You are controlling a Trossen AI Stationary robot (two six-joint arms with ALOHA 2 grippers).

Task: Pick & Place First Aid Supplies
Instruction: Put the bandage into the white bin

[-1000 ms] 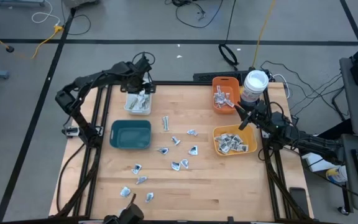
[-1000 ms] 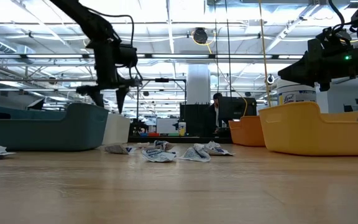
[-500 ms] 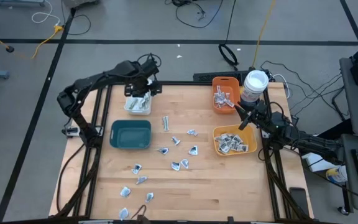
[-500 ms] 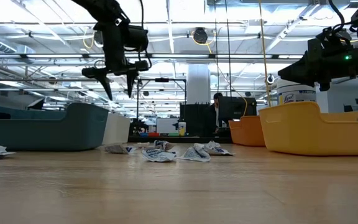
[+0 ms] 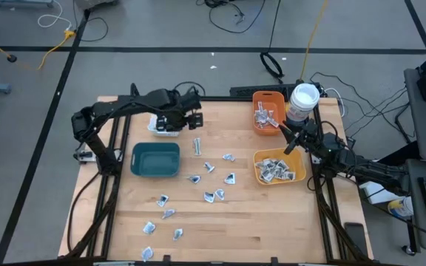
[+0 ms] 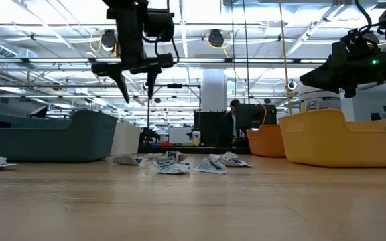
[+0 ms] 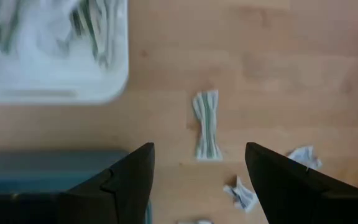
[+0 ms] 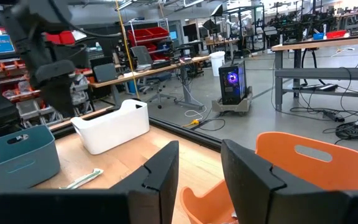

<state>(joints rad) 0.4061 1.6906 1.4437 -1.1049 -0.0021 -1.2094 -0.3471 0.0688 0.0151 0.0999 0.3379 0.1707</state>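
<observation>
The first aid supplies (image 5: 209,181) lie scattered flat on the table (image 5: 220,225) between the teal bin (image 5: 155,159) and the yellow bin (image 5: 278,167), with more already in the white bin (image 5: 165,124), the orange bin (image 5: 267,112) and the yellow bin. They are judged light, thin, soft and crinkly, with little height to grip; take each across its narrow middle, pressing the fingertips to the table. The left gripper (image 5: 192,118) hovers empty, fingers apart, at about 3 o'clock of the white bin, with the narrow wrapped strip (image 5: 197,145) toward 4 o'clock of it. The left wrist view shows that strip (image 7: 207,124) lying lengthwise between the 2 fingers, pinched at its waist. The right gripper (image 5: 284,136) waits between the orange and yellow bins, fingers partly apart and apparently empty. The low view alone shows the left gripper (image 6: 136,84) well above the table.
</observation>
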